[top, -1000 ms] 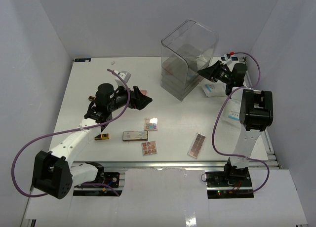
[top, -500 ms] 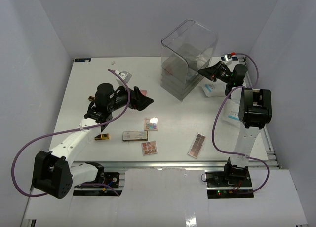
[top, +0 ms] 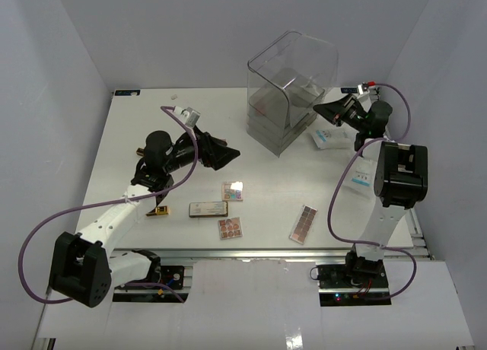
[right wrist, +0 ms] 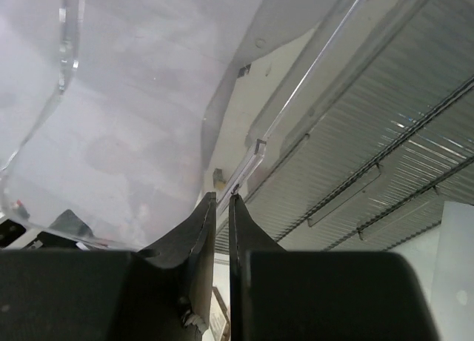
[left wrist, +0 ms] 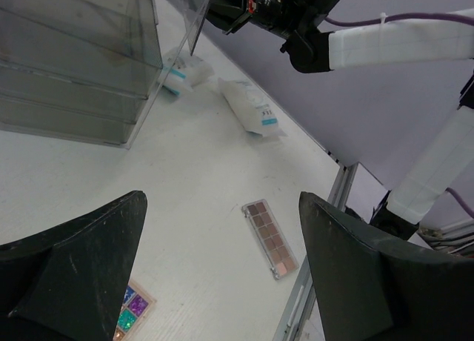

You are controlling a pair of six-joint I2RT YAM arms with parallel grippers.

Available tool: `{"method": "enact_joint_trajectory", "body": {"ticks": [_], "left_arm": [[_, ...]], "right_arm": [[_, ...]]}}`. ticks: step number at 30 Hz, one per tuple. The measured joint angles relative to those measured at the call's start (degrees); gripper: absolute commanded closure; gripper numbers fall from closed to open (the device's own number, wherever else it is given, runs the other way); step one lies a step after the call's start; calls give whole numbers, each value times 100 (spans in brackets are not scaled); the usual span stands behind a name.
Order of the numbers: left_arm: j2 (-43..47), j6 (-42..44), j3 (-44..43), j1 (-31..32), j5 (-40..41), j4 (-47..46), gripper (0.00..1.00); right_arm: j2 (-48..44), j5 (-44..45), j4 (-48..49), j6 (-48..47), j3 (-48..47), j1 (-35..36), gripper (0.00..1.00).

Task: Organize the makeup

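**Bench stock, clock bearings read from the top view, 12 at the far edge**

1. Right gripper (top: 318, 108) (right wrist: 219, 200): clenched. Your wrist view shows the two fingers pinched on a thin clear edge of the box (top: 293, 68) (right wrist: 133, 96) (left wrist: 74, 52). The box stands at the gripper's 11 o'clock, at the far right of the table (top: 152, 122).
2. Far packet (top: 326, 137) (left wrist: 181, 73): at the right gripper's 6 o'clock, flat on the table, just beside the box.
3. Near packet (top: 359, 179) (left wrist: 252, 107): at the right gripper's 5 o'clock, close to the right edge.
4. Left gripper (top: 226, 155) (left wrist: 222, 274): released, jaws spread wide, nothing between them, held over the middle of the table.
5. Small palette (top: 232, 191) (left wrist: 129, 315): at the left gripper's 6 o'clock.
6. Square palette (top: 230, 228): also at 6 o'clock, farther out, near the front edge.
7. Compact (top: 208, 208): at 7 o'clock, lying between the two palettes and to their left.
8. Tube (top: 157, 210): at 8 o'clock, beside the left arm.
9. Long palette (top: 304, 224) (left wrist: 271, 239): at 4 o'clock, alone near the front edge, lying at a slant.
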State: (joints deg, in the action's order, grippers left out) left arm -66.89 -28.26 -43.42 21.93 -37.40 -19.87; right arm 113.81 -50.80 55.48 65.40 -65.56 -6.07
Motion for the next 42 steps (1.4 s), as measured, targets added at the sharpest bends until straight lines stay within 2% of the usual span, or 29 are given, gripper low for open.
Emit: {"method": "enact_joint_trajectory", "body": {"ticks": [4, 10, 21, 37, 42], "left_arm": [[-17, -278, -36, 176, 49, -322, 11], [-493, -406, -601, 828, 356, -465, 18], [-1956, -268, -2394, 1792, 1157, -257, 23], [-3433, -170, -3936, 1967, 1579, 377, 24], [-3673, -177, -4255, 1974, 1601, 482, 32]], "right_arm": [[-461, -13, 7, 46, 180, -165, 92], [-996, 22, -2, 163, 384, -203, 92], [-1770, 140, -35, 193, 550, -201, 92], [-1941, 140, -310, 197, 548, -190, 92], [-2023, 140, -311, 204, 548, -190, 92]]}}
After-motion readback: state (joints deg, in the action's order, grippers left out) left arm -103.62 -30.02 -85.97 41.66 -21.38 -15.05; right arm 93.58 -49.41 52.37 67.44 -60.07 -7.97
